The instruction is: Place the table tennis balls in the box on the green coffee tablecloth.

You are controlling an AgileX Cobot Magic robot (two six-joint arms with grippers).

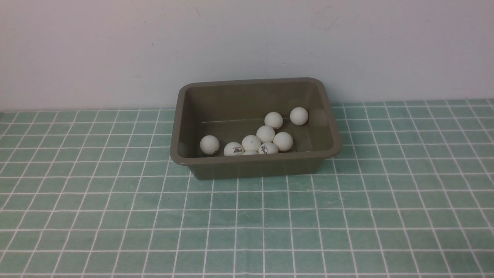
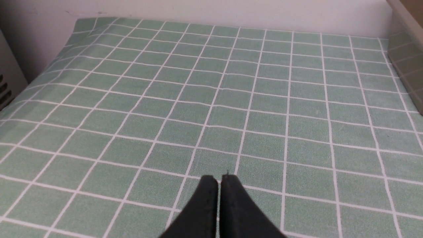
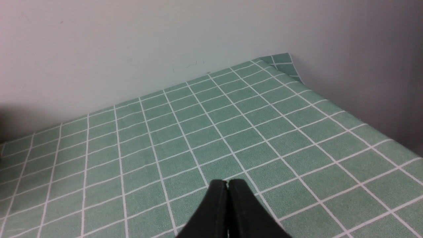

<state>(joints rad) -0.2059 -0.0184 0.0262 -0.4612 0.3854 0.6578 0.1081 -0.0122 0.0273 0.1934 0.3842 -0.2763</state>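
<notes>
The olive-brown box (image 1: 254,164) stands on the green coffee tablecloth (image 1: 247,224) near the back wall. Several white table tennis balls (image 1: 265,133) lie inside it, most bunched near its front wall, one (image 1: 209,144) off to the left and one (image 1: 299,116) toward the right. Neither arm shows in the front view. In the left wrist view my left gripper (image 2: 219,178) is shut and empty over bare cloth, with a corner of the box (image 2: 408,66) at the frame's edge. In the right wrist view my right gripper (image 3: 227,182) is shut and empty above the cloth.
A pale wall (image 1: 247,46) runs right behind the box. The cloth's far corner (image 3: 284,61) meets a side wall in the right wrist view. A white object with vents (image 2: 6,79) stands beside the cloth's edge in the left wrist view.
</notes>
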